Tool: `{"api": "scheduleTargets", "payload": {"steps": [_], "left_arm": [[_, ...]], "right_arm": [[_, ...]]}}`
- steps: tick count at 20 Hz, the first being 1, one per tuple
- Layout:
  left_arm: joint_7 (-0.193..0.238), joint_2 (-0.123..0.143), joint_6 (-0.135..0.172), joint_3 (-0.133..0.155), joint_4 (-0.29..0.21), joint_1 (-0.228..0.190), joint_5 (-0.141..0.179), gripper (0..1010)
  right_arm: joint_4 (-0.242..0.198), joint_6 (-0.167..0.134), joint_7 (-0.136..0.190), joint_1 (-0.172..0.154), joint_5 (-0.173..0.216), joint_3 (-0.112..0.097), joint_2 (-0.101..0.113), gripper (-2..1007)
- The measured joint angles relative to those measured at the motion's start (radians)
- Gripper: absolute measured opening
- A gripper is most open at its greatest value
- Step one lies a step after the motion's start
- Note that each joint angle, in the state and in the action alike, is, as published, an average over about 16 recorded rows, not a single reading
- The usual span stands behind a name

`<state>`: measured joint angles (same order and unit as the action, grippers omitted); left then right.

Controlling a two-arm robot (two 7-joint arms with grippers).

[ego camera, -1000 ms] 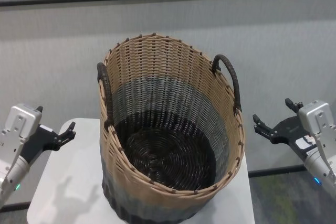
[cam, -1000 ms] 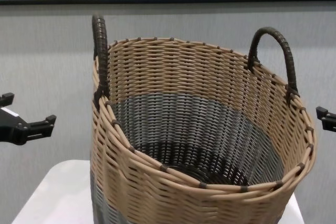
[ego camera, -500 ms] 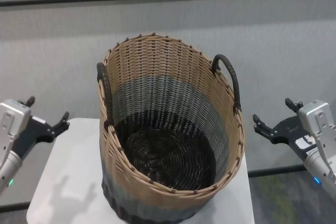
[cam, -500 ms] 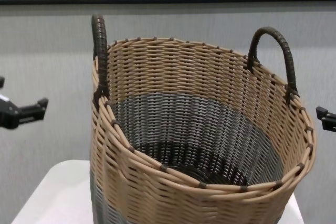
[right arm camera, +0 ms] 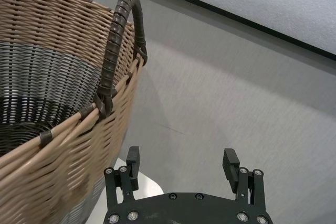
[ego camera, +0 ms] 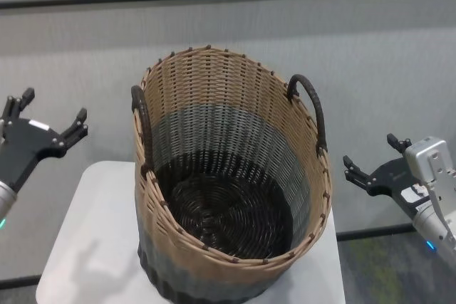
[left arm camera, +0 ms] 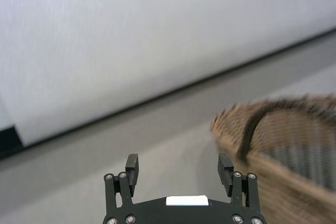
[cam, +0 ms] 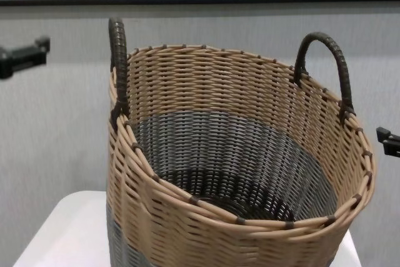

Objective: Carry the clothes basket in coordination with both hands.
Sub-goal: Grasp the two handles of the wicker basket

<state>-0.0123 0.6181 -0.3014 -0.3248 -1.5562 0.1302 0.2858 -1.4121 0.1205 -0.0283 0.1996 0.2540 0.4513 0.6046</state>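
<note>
Looking at where you are now: the big round woven wicker clothes basket (ego camera: 231, 190), tan on top, grey in the middle, dark brown at the base, is sitting upright on the small white rounded table (ego camera: 89, 240), and nothing is touching it.

What's just changed is your left black flat-fingered gripper (ego camera: 46, 129). A second ago it was hanging low beside the table; now it's climbing and is sitting up around the height of the left dark brown loop handle (ego camera: 142, 129), though well off to the side of it. Its fingers are spread wide with nothing between them, and the left wrist view is showing that handle ahead of the tips. Your right gripper (ego camera: 370, 169) isn't moving at all: it's parked just beside the basket, lower than the right dark brown loop handle (ego camera: 310, 108), jaws wide apart and empty too.

So I'd say you're only lining up; neither handle is gripped yet, and the right side likely needs to rise to match before you lift.

As for brands or writing, I'm not finding anything readable anywhere.
</note>
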Motion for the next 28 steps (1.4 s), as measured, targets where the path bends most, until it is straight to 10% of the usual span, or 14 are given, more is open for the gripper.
{"api": "scheduleTargets", "payload": {"steps": [13,28], "left_arm": [[0.114,0.04,-0.081,0.063,-0.162,-0.075,0.075,1002],[0.327,0.131,0.072,0.081,-0.301,-0.126,0.293,1002]], "right_arm": [[0.0,0.0,0.0,0.0,0.0,0.0,0.0,1001],[0.0,0.0,0.0,0.0,0.0,0.0,0.0,1001]]}}
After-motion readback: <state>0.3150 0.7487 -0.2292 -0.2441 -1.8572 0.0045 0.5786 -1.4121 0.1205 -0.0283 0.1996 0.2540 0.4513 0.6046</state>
